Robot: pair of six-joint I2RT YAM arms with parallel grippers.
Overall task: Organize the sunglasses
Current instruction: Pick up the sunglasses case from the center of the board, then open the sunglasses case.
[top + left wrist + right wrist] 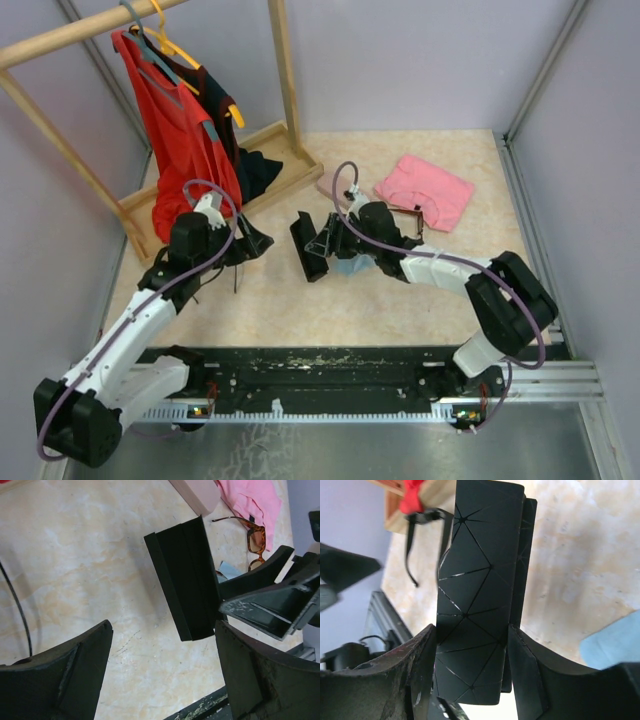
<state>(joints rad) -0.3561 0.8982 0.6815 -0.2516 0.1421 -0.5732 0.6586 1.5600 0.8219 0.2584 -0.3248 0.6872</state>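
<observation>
Reddish-brown sunglasses (256, 539) near right pincer (470, 632) with black case (477, 565)

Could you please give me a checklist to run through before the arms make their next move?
1. Hold: right gripper clamps black case: ok.
2. Free hand: left gripper open, empty: ok.
3. Case interior free: ok, nothing shows inside in the left wrist view.
4. Target close: black glasses lie near left gripper: ok.
5. Stowed: brown glasses not ok, lying out beside pink cloth.
6. Black glasses folded: cannot tell.
</observation>
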